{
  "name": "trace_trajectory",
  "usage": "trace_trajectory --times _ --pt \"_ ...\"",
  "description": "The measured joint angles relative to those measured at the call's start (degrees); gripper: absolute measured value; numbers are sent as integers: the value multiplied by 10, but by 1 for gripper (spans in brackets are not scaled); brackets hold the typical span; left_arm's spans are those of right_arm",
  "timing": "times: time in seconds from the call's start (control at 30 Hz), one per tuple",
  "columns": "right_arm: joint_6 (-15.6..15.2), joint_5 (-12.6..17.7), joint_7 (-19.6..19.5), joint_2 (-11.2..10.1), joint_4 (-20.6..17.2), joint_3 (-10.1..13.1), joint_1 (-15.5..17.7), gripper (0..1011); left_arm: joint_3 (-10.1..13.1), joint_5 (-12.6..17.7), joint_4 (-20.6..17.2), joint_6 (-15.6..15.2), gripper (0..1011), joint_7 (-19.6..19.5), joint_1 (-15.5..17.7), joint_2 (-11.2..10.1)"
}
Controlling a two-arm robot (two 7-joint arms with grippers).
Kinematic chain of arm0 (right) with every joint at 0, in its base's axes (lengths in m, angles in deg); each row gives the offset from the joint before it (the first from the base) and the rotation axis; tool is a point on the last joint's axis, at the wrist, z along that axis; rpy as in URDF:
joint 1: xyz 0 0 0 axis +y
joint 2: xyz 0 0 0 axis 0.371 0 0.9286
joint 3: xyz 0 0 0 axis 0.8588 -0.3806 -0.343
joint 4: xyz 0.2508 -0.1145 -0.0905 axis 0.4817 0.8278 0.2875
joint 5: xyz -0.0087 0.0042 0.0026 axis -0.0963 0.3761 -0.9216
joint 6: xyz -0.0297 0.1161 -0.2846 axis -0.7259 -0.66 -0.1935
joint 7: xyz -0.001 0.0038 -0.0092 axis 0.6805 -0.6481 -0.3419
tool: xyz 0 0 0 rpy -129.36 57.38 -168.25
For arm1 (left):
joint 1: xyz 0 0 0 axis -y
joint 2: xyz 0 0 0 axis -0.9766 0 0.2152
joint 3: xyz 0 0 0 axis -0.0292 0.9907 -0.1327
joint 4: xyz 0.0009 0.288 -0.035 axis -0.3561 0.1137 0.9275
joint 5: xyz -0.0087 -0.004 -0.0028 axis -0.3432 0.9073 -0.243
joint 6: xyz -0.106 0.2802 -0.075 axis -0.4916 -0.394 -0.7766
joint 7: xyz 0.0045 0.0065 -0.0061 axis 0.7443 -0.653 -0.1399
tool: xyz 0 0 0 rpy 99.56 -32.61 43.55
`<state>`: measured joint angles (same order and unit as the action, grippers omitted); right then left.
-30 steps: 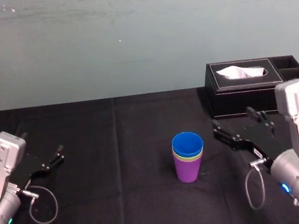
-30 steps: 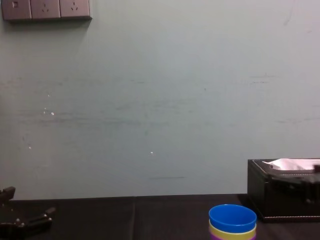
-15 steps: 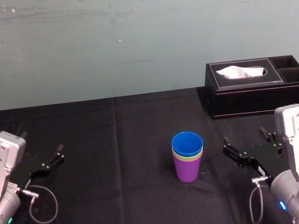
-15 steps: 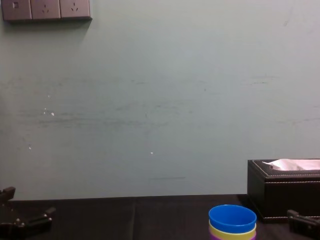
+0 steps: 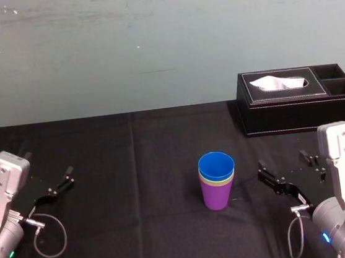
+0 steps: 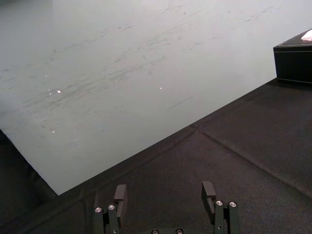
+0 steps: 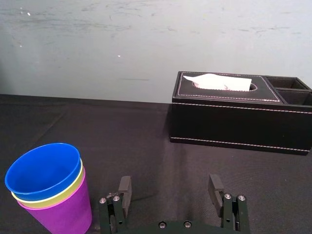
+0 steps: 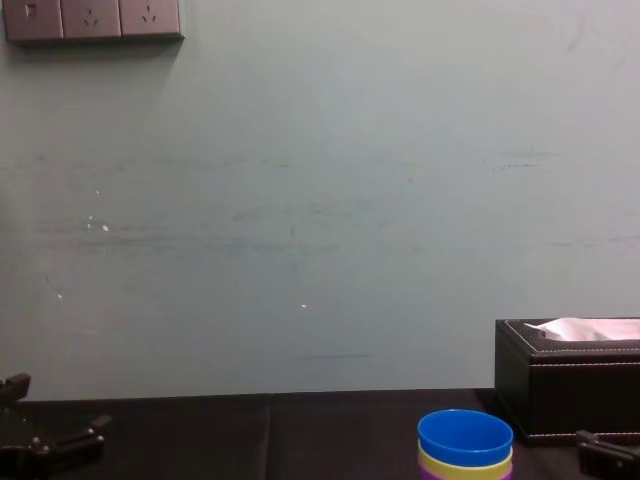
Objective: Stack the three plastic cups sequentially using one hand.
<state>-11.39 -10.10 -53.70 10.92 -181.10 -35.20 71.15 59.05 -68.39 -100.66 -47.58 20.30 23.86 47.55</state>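
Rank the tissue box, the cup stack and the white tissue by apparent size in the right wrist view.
1. tissue box
2. cup stack, though it sits nearer the camera
3. white tissue

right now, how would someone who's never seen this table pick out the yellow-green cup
On the black-clothed table, left of the black tissue box, one stack of cups stands between the open left gripper and right gripper. The yellow-green cup is its middle one: only a thin band between the blue cup on top and the purple cup below.
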Motion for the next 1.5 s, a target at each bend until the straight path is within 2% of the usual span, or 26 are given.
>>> trace_trajectory --times 1.5 --pt "3 -3 -2 -2 -1 -3 0 1003 0 0 0 0 1000 0 0 0"
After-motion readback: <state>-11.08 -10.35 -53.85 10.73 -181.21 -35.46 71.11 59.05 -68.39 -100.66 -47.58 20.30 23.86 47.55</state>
